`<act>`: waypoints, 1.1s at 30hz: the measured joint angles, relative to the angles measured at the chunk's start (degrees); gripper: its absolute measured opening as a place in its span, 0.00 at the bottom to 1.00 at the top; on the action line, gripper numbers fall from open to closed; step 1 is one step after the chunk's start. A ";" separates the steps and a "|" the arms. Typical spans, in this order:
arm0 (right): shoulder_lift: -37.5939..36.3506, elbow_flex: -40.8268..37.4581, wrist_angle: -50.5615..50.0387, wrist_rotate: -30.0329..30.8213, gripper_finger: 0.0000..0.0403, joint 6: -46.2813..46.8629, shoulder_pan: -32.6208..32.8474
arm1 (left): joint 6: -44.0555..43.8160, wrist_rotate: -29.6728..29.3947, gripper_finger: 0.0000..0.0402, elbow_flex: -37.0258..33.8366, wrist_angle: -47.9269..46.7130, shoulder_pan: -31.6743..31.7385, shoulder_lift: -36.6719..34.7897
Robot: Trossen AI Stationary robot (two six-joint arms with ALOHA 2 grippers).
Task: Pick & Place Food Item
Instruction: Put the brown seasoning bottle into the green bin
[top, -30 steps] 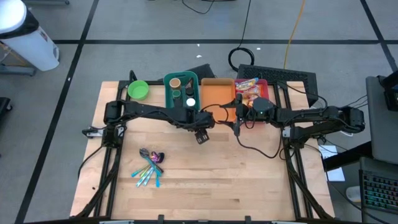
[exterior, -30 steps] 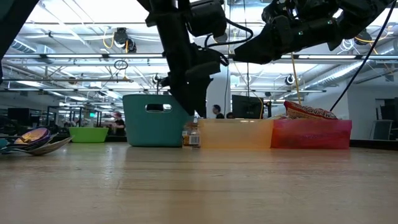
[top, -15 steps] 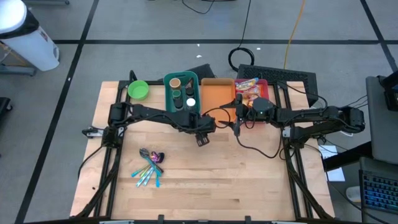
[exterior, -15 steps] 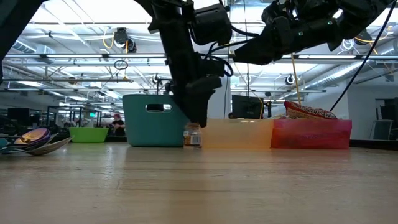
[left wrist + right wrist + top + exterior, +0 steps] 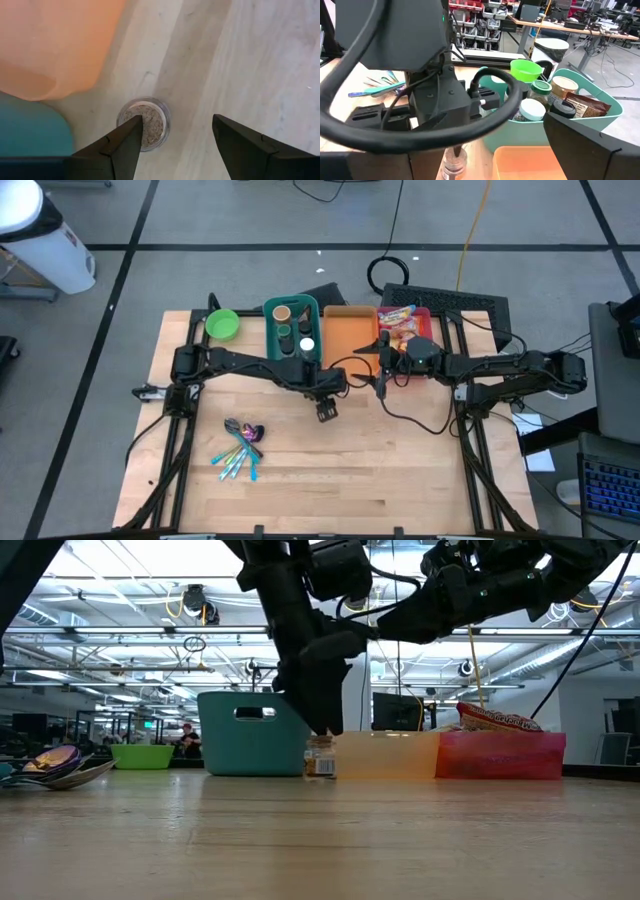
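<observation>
A small clear jar (image 5: 143,124) of brownish grains stands upright on the wooden table (image 5: 400,470), just in front of the teal bin (image 5: 292,328) and the orange bin (image 5: 350,328). In the low view the jar (image 5: 319,757) shows under my left gripper (image 5: 322,728). That gripper (image 5: 175,137) points steeply down over the jar, open, and one fingertip (image 5: 131,134) overlaps the jar's rim. My right gripper (image 5: 379,352) hovers level above the orange bin's near edge, open and empty. Snack bags (image 5: 398,320) lie in the red bin (image 5: 426,316). My left gripper comes at the jar from above, and one finger (image 5: 131,134) stands over the jar's rim. The jar is not between the two fingers. Whether that finger touches the jar I cannot tell. The jar stands upright on the table.
A green bowl (image 5: 222,324) sits at the far left. Pens and spoons (image 5: 240,448) lie near the left middle of the table. The teal bin holds several jars and packets (image 5: 555,95). Apart from the pens and spoons, the table's near half and right side are bare wood.
My left gripper has moved a little toward the table's near edge and down, tipping slightly, and stays open. The right arm has kept still.
</observation>
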 joint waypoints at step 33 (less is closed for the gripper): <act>0.00 0.02 0.08 0.00 0.79 0.20 0.00 | -9.07 3.19 0.68 -0.19 -6.68 2.51 -1.94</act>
